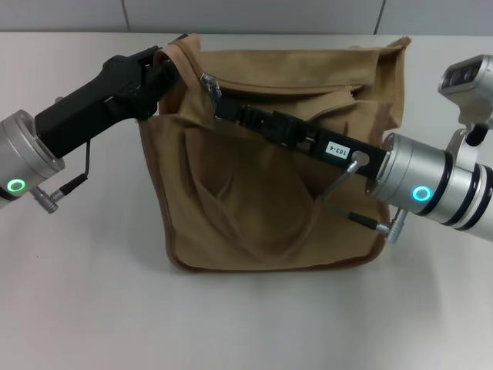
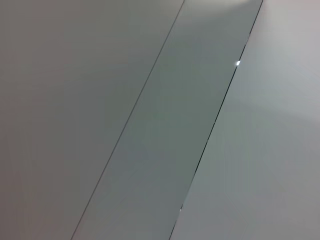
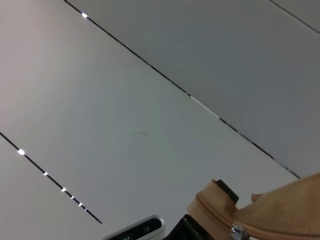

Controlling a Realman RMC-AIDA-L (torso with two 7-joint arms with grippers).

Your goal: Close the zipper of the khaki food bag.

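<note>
The khaki food bag (image 1: 262, 200) stands on the white table, front pocket toward me. My left gripper (image 1: 166, 68) is shut on the bag's top left corner. My right gripper (image 1: 219, 100) reaches across the bag's top from the right and is shut on the silver pull tab (image 1: 209, 82), which sits near the bag's left end. In the right wrist view the bag's corner (image 3: 270, 212) shows with the zipper (image 3: 212, 214) curving round it and the pull tab (image 3: 236, 232) at the frame's edge. The left wrist view shows only grey panels.
The white table (image 1: 92, 293) spreads around the bag. A grey panelled wall (image 1: 254, 15) runs behind it. My right arm's silver wrist (image 1: 431, 185) hangs over the bag's right side.
</note>
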